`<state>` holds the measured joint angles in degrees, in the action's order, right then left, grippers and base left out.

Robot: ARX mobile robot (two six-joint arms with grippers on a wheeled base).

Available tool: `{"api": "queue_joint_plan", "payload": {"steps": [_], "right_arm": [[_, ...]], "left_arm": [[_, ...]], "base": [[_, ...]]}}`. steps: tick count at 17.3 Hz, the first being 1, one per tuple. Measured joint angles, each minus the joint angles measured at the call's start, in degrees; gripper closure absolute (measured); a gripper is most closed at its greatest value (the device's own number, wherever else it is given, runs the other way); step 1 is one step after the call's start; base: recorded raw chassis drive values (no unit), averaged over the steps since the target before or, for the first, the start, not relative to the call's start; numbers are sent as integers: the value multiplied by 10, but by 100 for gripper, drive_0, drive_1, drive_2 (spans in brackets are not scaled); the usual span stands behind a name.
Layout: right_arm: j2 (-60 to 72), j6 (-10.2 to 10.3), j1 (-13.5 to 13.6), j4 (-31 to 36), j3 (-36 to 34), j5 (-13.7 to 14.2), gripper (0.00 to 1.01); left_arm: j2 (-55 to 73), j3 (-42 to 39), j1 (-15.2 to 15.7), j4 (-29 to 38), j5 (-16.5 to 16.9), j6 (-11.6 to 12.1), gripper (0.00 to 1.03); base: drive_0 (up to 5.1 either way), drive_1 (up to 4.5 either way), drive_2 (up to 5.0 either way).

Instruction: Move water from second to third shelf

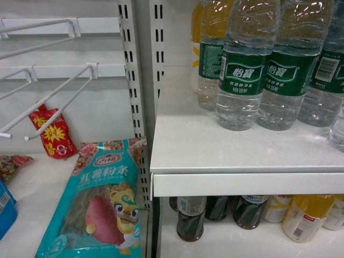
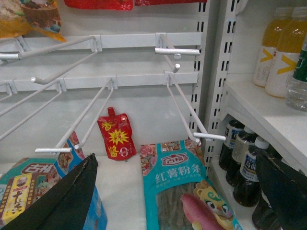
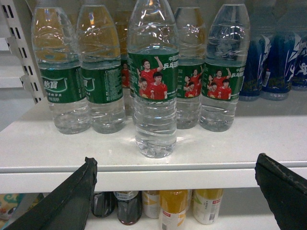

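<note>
Spreading wide, the right gripper (image 3: 175, 191) shows its two dark fingers (image 3: 72, 201) low at either side of the right wrist view, holding nothing and level with the front edge of the white shelf (image 3: 158, 165). Straight ahead, nearest that edge, a water bottle (image 3: 153, 79) stands upright with red-shirted players on its green label. Behind it runs a row of like bottles; the one just left (image 3: 100, 72) shows its printed back, and blue-labelled bottles (image 3: 276, 57) stand at the far right. Below the shelf sit dark and yellow drink bottles (image 3: 175, 208).

The left gripper (image 2: 168, 201) is likewise wide and empty, facing white peg hooks (image 2: 184, 103), a red sauce pouch (image 2: 116, 138) and a teal sweet-potato noodle bag (image 2: 177, 187).
</note>
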<state>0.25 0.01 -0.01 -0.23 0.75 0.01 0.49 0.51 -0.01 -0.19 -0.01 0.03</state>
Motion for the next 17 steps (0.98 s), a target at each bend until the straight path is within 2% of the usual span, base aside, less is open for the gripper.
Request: {"api": "queue_joint_plan", "payload": {"steps": [17], "right_arm": [[0,0,0,2,0,0,3]], "left_arm": [[0,0,0,0,0,0,5]], "base": [[0,0,0]]}}
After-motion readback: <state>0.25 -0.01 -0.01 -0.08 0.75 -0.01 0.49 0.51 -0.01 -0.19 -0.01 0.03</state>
